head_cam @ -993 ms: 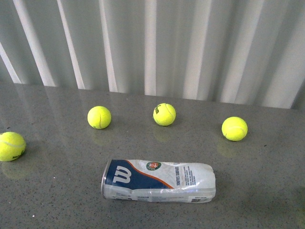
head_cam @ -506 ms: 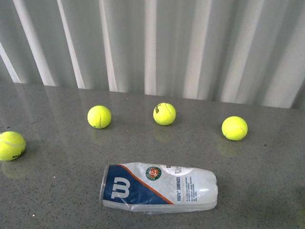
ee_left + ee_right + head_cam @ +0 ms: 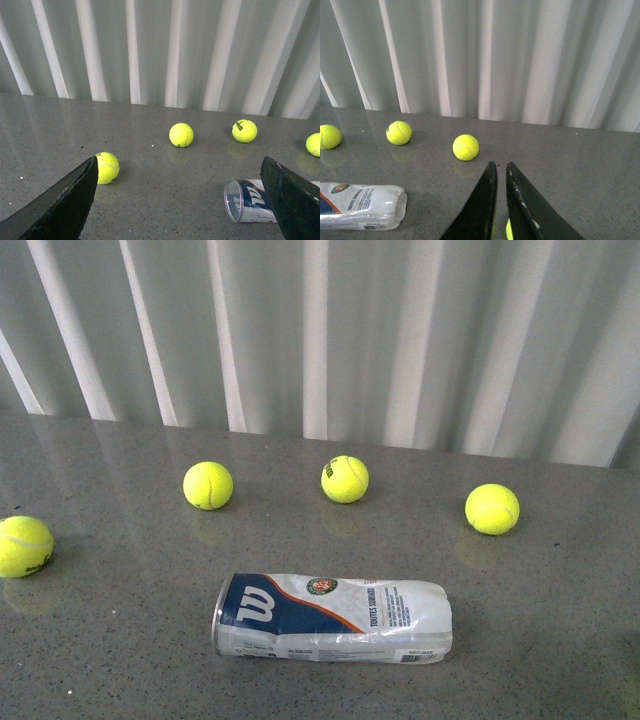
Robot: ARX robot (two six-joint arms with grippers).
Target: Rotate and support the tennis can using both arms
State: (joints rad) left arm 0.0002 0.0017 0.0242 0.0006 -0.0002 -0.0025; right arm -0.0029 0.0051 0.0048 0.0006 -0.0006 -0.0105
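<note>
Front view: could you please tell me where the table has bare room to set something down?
Bare: the table strip between curtain and ball row; the patch right of the tennis can, nearer than the rightmost ball; the patch between leftmost ball and can. Tightest: between the balls.

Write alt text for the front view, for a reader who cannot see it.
A clear Wilson tennis can lies on its side on a grey table, silver-rimmed end to the left. Four yellow-green tennis balls sit apart beyond it, before a white pleated curtain.
</note>
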